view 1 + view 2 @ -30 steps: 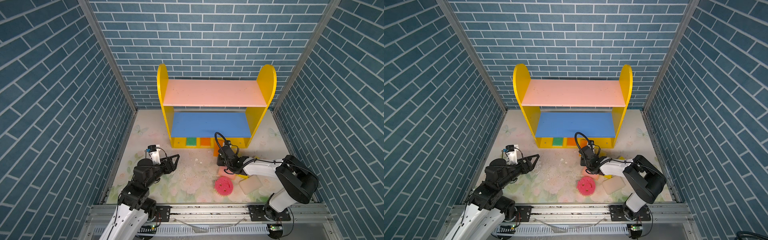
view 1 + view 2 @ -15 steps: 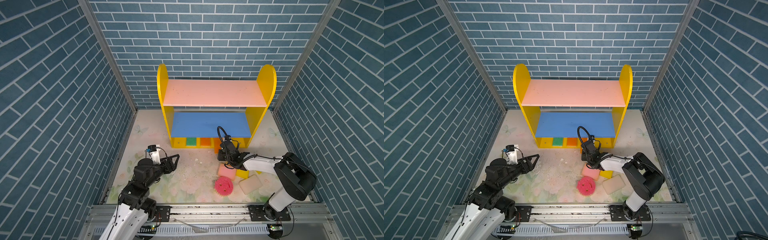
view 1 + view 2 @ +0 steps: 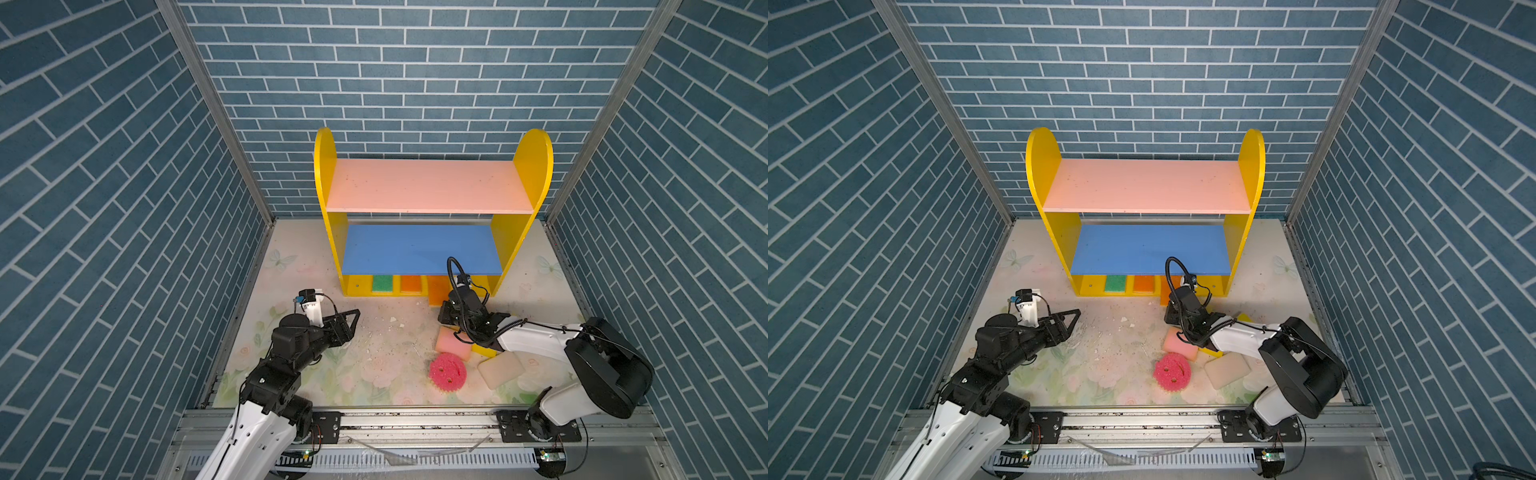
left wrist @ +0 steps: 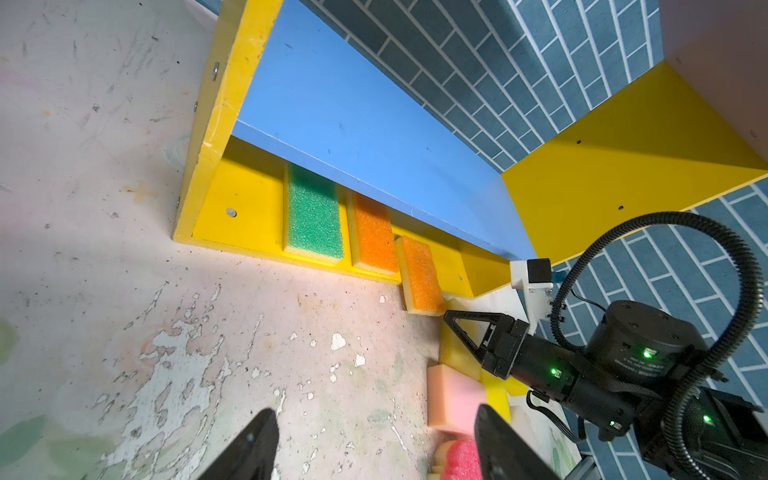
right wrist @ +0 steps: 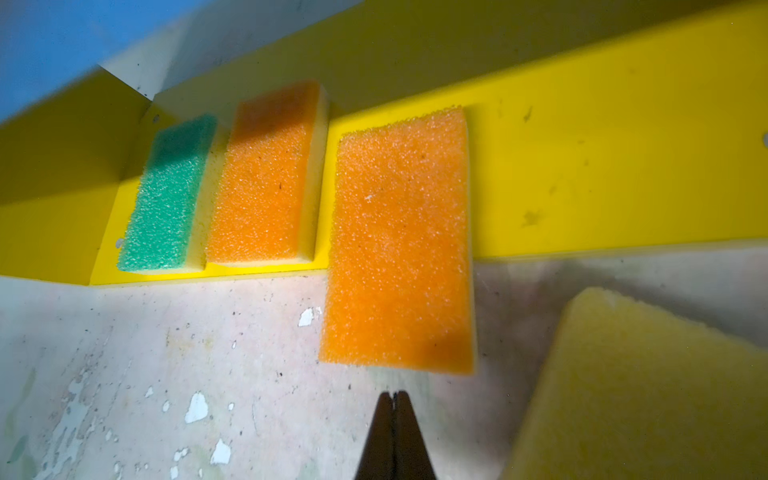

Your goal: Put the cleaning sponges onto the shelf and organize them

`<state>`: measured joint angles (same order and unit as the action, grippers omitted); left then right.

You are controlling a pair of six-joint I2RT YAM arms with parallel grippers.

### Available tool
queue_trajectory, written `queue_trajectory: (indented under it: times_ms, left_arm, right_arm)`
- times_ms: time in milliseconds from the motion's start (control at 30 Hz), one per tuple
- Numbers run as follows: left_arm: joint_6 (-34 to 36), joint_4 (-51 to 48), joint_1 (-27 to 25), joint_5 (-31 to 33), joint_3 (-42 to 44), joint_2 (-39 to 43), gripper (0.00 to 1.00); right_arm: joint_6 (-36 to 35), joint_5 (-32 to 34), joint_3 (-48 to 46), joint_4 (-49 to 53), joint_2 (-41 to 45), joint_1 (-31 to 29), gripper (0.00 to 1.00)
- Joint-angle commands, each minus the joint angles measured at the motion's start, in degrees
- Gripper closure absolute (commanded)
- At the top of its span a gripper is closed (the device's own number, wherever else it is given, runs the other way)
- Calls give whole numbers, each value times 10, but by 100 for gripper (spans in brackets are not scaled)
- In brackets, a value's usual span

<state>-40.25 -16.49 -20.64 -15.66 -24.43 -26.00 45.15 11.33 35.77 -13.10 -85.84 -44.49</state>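
Right wrist view is showing the right gripper [image 5: 394, 398] pinched together, empty, pointing at an orange sponge [image 5: 399, 241] lying half on the base of the shelf [image 5: 602, 174], half on the floor [image 5: 187, 353]. Meanwhile the left gripper [image 4: 374, 411] is hanging wide apart, holding nothing.

A shelf [image 3: 428, 187] with yellow round-topped sides, a pink upper board and a blue middle board was set at the back of the worktop [image 3: 374, 361], and a green sponge [image 3: 382, 283] and an orange sponge [image 3: 411, 284] were laid flat side by side on its yellow base. A second orange sponge [image 5: 399, 249] was placed only half on the base, overhanging its front edge. A pink block [image 3: 451, 344], a round pink smiley-face sponge [image 3: 447, 371], a cream block [image 3: 500, 369] and a partly hidden yellow sponge [image 5: 644, 395] were scattered on the worktop in front.
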Motion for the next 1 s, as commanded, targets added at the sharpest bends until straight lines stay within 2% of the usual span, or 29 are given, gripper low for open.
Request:
queue_trajectory:
  times_ms: [0, 267, 600, 967]
  left_arm:
    - [1, 0, 2, 1, -5, 0, 24]
    - [-3, -1, 2, 1, -2, 1, 24]
    - [-1, -12, 2, 5, 4, 12, 24]
    - [1, -13, 2, 4, 8, 12, 24]
  right_arm:
    - [46, -4, -21, -21, 16, -16, 100]
    - [50, -9, -19, -30, -25, -16, 100]
    - [21, -35, 22, -67, -88, 18, 100]
    - [-5, -33, 65, -60, -111, 36, 100]
